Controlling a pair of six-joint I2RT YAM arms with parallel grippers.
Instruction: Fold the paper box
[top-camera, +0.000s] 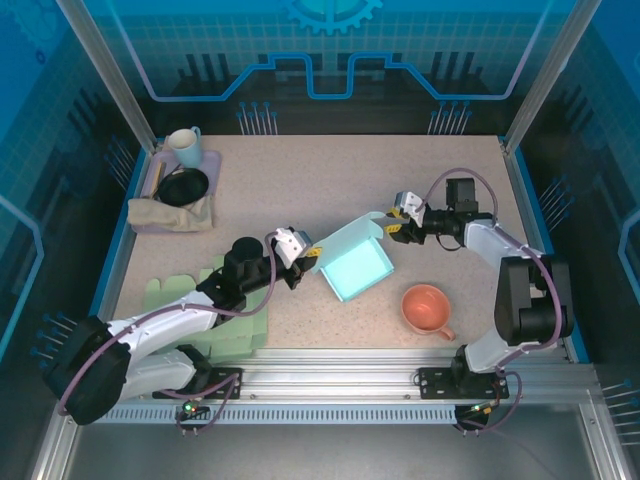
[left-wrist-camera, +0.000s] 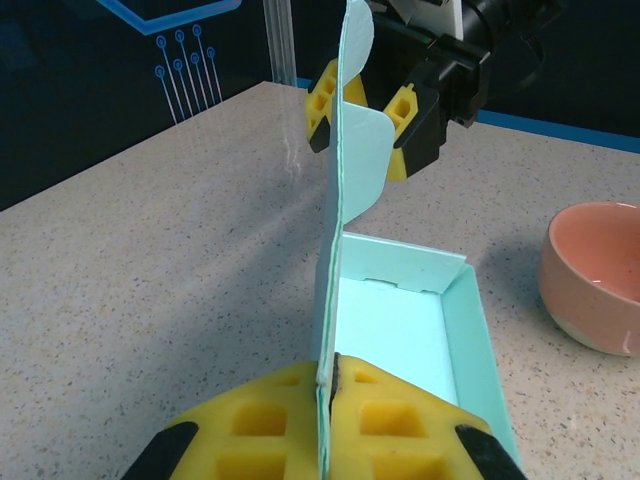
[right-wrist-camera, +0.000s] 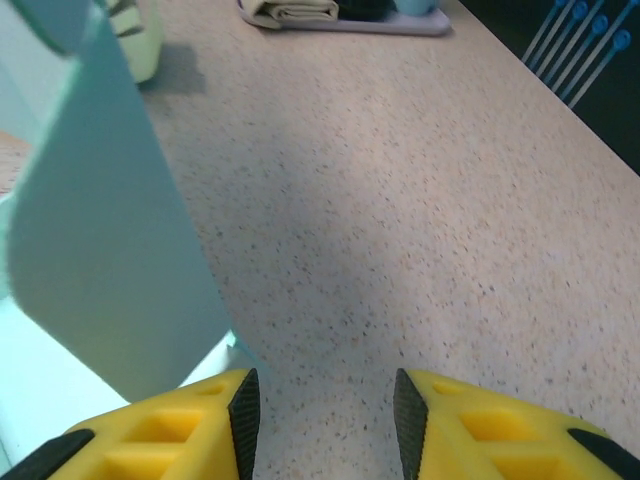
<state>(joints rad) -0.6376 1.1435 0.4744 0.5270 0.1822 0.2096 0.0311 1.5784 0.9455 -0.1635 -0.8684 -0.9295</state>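
The teal paper box (top-camera: 357, 268) lies open-topped in the middle of the table, with one long side wall (left-wrist-camera: 330, 290) standing upright. My left gripper (top-camera: 305, 256) is shut on the near end of that wall, which is pinched between the yellow pads (left-wrist-camera: 328, 385). A rounded flap (left-wrist-camera: 362, 160) rises at the wall's far end. My right gripper (top-camera: 392, 226) hovers at that flap with its jaws open. In the right wrist view the flap (right-wrist-camera: 105, 230) stands just left of the left finger, and bare table shows between the fingertips of that gripper (right-wrist-camera: 325, 410).
A pink bowl (top-camera: 425, 307) sits right of the box, near the front edge. A flat pale green cardboard sheet (top-camera: 180, 285) lies under my left arm. At the back left a purple tray (top-camera: 213, 160) carries a mug (top-camera: 185, 147), a black bowl and a cloth.
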